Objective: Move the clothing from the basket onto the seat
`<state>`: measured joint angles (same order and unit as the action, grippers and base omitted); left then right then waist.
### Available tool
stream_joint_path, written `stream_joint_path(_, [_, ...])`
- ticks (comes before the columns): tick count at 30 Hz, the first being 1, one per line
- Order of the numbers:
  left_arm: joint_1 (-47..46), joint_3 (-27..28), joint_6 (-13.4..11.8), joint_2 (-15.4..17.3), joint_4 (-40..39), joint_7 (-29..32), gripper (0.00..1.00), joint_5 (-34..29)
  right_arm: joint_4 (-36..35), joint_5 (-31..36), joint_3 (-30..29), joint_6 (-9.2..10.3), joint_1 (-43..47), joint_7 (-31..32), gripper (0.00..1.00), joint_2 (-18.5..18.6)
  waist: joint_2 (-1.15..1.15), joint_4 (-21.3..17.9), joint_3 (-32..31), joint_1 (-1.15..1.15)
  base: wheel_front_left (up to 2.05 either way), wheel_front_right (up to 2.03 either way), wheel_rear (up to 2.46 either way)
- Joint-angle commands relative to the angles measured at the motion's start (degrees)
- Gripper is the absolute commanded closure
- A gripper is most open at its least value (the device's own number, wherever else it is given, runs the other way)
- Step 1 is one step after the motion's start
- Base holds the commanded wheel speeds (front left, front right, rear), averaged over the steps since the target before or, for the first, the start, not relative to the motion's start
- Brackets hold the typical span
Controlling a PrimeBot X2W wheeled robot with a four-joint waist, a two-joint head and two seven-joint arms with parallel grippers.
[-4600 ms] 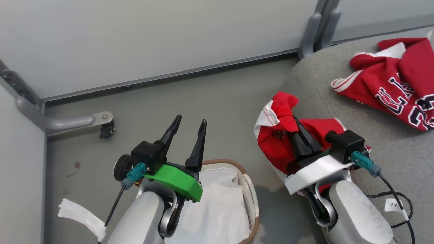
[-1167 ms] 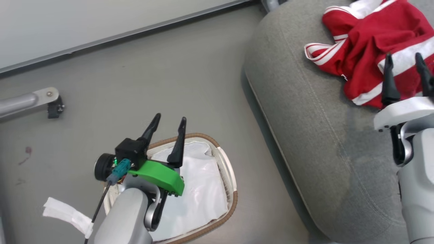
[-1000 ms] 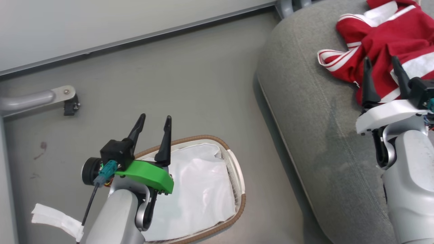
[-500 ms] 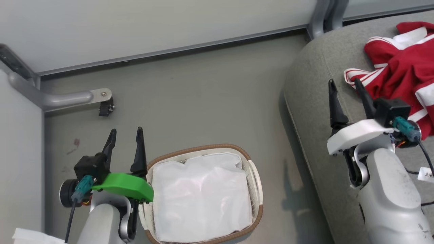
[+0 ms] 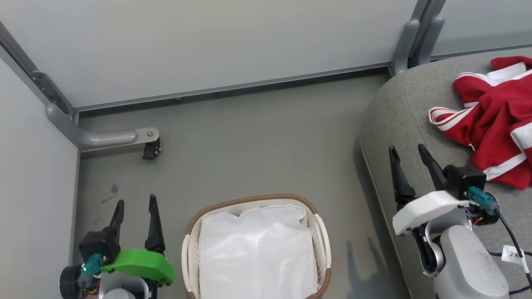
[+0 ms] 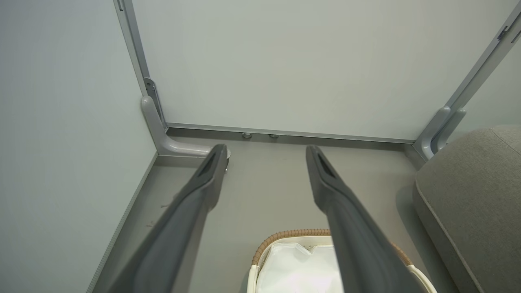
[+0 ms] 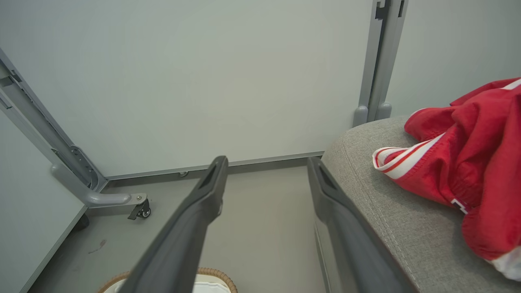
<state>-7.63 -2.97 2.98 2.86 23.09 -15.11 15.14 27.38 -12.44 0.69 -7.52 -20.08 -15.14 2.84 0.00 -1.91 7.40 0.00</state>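
Observation:
The red clothing [image 5: 494, 124] with white striped trim lies bunched on the grey seat [image 5: 399, 108] at the right; the right wrist view has the clothing [image 7: 472, 162] on the seat [image 7: 366, 171] too. The white basket [image 5: 320, 232] with a brown woven rim stands on the floor at bottom centre, with just its white liner [image 5: 255, 253] inside. My left gripper [image 5: 135, 201] is open and empty, left of the basket. My right gripper [image 5: 407, 147] is open and empty above the seat's front edge, left of the clothing. Basket rim [image 6: 285, 234] appears between the left fingers.
Pale partition walls close the back and left sides. A grey metal foot with a small castor [image 5: 150, 151] juts onto the floor at the left. A grey post [image 5: 411, 39] stands behind the seat's corner. Bare grey floor [image 5: 257, 141] lies between basket and wall.
The head camera has swung, shifting the whole picture. The right gripper, earlier shut on a red jersey, has let it go on the seat and drawn back left of it, open. The left gripper stays open.

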Motion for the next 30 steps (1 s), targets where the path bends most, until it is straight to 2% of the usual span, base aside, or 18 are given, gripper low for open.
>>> stream_joint_path(1, [1.5,0.4,-0.5,0.1,-0.3,-0.1,0.00,-0.1,-0.3,-0.5,0.1,0.06,1.4,0.0,0.00,0.2,0.00,0.3,-0.9,0.00,0.00,0.00,0.00])
stream_joint_path(18, [9.1,1.9,-1.5,0.1,-3.1,-0.1,0.00,0.9,-1.1,-3.2,0.7,0.06,9.4,0.0,0.00,0.2,0.00,1.1,-4.2,0.00,0.00,0.00,0.00])
stream_joint_path(24, [9.8,1.6,0.2,0.1,-3.3,-0.1,0.00,3.0,-1.3,-3.0,0.6,0.06,9.9,0.0,0.00,0.2,0.00,1.3,-4.1,0.00,0.00,0.00,0.00])
stream_joint_path(25, [9.2,1.4,0.6,0.0,-3.0,0.0,1.00,3.5,-1.1,-3.1,0.6,0.00,9.0,0.0,1.00,0.0,0.00,1.3,-4.0,0.00,0.00,0.00,0.00])
stream_joint_path(30, [9.0,1.4,0.7,-0.2,-1.2,0.6,1.00,4.5,0.5,-4.3,0.3,0.00,9.7,0.5,1.00,-0.4,0.00,1.3,-4.1,0.00,0.00,0.00,0.00])
